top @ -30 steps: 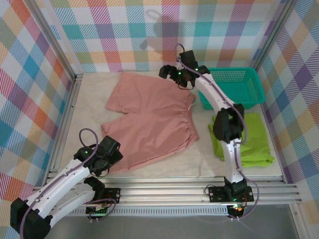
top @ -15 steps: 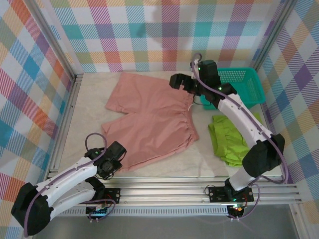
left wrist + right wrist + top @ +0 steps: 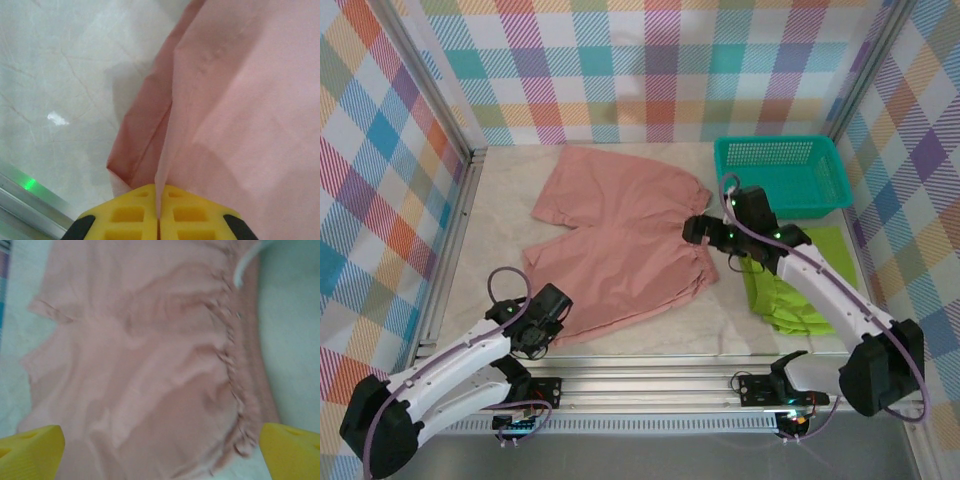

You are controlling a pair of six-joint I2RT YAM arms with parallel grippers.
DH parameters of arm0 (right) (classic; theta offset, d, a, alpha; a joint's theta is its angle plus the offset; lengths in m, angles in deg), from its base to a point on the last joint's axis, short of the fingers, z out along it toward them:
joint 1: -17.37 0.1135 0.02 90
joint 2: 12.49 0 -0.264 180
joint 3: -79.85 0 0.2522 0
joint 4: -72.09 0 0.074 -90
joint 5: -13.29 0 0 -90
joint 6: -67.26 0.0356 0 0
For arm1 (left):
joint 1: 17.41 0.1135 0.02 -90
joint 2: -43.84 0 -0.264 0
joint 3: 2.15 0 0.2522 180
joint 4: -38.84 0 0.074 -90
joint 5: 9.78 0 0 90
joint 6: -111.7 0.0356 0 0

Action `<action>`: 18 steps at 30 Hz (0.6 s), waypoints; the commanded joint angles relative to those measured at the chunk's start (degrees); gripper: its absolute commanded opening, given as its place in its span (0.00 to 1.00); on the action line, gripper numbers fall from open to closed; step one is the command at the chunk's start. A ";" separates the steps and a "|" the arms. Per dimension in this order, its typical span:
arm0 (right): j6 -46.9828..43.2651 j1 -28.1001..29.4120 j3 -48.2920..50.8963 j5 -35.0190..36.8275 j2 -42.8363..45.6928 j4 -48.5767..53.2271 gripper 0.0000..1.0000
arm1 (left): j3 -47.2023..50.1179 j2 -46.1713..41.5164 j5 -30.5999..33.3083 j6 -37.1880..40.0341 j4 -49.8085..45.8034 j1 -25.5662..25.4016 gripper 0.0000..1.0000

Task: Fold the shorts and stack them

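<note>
The salmon pink shorts lie spread flat across the middle of the table, the gathered waistband on their right side. My left gripper is shut on the hem of the near leg, a thin fold of pink cloth pinched between the yellow fingers. My right gripper hovers open over the waistband, its yellow fingertips wide apart with nothing between them. The lime green shorts lie crumpled at the right, partly hidden under the right arm.
A teal basket stands at the back right corner. Plaid walls close in the table on three sides, and a metal rail runs along the near edge. Bare marble table shows left of the pink hem.
The right arm has swung from the back of the table toward the near side and now hangs over the pink waistband. The left gripper has stayed at the near hem.
</note>
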 commanded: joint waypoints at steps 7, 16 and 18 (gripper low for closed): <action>8.01 -0.29 13.82 1.06 6.19 0.37 0.91 | -1.72 -1.00 2.89 1.95 -1.28 -0.56 0.04; 13.61 -0.71 11.98 1.18 -4.45 -3.01 0.71 | -1.72 -2.06 3.50 2.41 -1.30 -0.52 0.04; 18.05 -0.72 13.63 2.99 -3.51 -4.96 0.68 | -1.41 -2.17 3.28 2.36 -1.02 -0.51 0.04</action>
